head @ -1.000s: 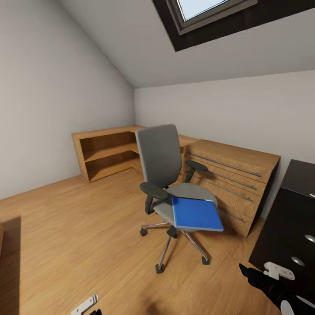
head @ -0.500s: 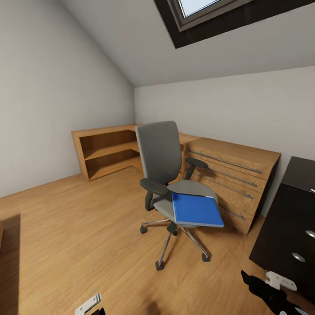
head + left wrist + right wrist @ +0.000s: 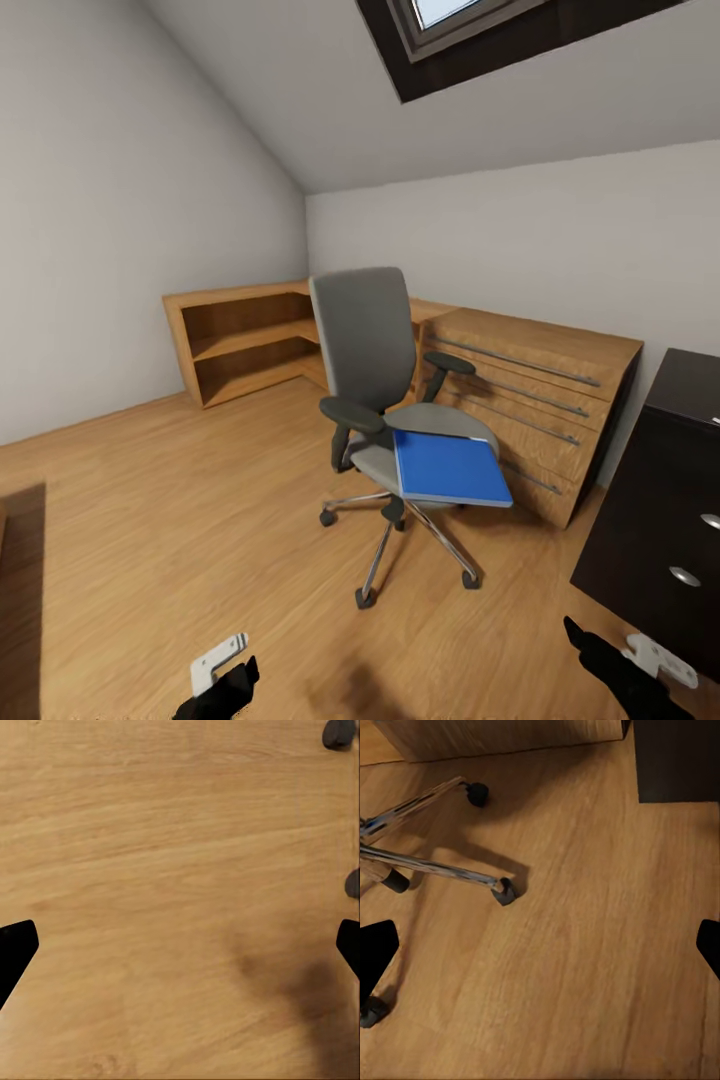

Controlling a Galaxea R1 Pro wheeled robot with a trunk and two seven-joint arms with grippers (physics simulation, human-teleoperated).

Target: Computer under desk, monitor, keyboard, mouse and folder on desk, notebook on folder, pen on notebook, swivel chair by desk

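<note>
The swivel chair [image 3: 372, 385], grey with black armrests and a chrome star base, stands mid-room on the wood floor. The bright blue folder [image 3: 449, 468] lies flat on its seat, overhanging the front edge. At the right edge is the desk's black drawer unit [image 3: 655, 505] with silver knobs. My left gripper [image 3: 225, 685] sits low at the bottom edge, my right gripper [image 3: 615, 665] at the bottom right near the drawer unit. In the wrist views the left gripper [image 3: 180, 945] is open over bare floor. The right gripper [image 3: 540, 945] is open over floor beside the chair's chrome legs [image 3: 431, 866].
Low wooden shelving [image 3: 240, 340] runs along the far left wall, and a wooden chest of drawers [image 3: 530, 400] stands behind the chair. A skylight [image 3: 450, 20] is overhead. A corner of the black drawer unit [image 3: 675, 757] shows in the right wrist view. Open floor lies left of the chair.
The whole picture has shifted a little, so the camera moved. The left gripper now shows further up from the bottom edge. The folder still lies on the chair seat.
</note>
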